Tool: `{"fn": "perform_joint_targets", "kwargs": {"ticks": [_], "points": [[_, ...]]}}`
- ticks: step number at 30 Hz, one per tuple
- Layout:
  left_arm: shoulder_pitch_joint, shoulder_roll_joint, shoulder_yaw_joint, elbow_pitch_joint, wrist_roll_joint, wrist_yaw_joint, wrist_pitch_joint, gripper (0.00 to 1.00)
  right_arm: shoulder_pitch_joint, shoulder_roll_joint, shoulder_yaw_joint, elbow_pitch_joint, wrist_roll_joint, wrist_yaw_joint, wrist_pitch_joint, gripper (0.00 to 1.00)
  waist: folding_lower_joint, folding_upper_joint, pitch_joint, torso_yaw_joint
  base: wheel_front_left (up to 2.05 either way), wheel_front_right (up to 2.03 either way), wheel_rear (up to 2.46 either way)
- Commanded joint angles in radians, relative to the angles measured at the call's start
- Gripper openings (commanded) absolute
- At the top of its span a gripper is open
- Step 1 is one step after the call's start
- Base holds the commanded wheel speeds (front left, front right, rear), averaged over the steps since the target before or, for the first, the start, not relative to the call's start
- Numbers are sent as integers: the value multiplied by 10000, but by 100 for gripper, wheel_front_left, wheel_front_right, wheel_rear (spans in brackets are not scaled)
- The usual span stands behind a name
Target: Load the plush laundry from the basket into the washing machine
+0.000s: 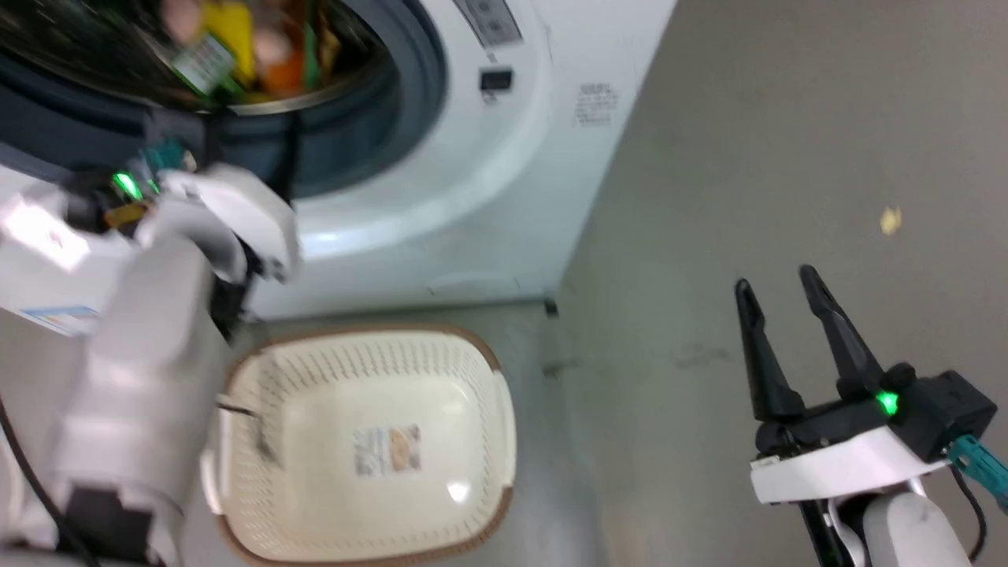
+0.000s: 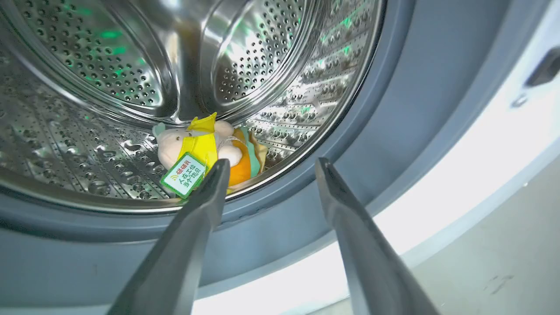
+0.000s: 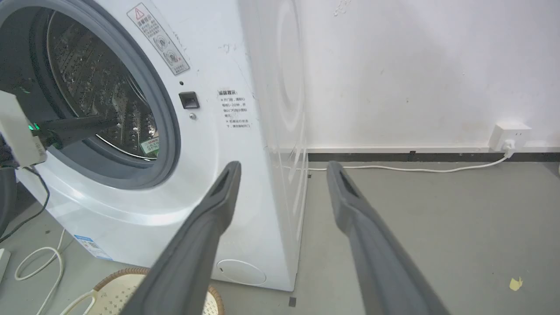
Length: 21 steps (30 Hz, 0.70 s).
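The peach-pink doll (image 2: pixel 186 146) with yellow parts and a green tag lies in the steel drum (image 2: pixel 78 109) of the white washing machine (image 1: pixel 504 157), with the orange hot-dog bun (image 2: pixel 245 159) right behind it. Both toys show blurred at the drum's mouth as the plush laundry (image 1: pixel 236 47). My left gripper (image 2: pixel 271 166) is open with nothing in it, its fingers inside the grey gasket (image 2: pixel 393 109). The cream basket (image 1: pixel 370 441) sits on the floor below the washer, holding nothing but its printed label. My right gripper (image 1: pixel 776 287) is open over bare floor at the right.
A white wall with a socket (image 3: pixel 509 133) and a cable (image 3: pixel 393 168) runs behind the washer. Loose white cables (image 3: pixel 39 267) lie on the floor left of the machine. A small yellow scrap (image 1: pixel 890 220) lies on the grey floor to the right.
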Motion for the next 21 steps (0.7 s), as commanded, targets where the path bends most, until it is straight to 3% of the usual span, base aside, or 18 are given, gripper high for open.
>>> {"fn": "perform_joint_targets", "kwargs": {"ticks": [1,11,16,21], "points": [[580,-97,243,-525,-231,48,-104,100,189,-14,-128,7,-80,-7,-46,100,4,0,-1161,697,0,0,0],[6088,-810,1881,-6720,-390,1166,-122,100,1128,-14,-614,38,-200,-7,-46,100,4,0,-2554,1432,0,0,0],[8230,-1169,2002,-8271,-49,1582,-122,100,1465,-14,-461,124,-173,-7,-46,100,4,0,-2917,1601,0,0,0],[9448,-1263,1662,-8892,648,1915,-123,100,1801,-14,-435,289,-122,-7,-46,100,4,0,-3169,1737,0,0,0]]}}
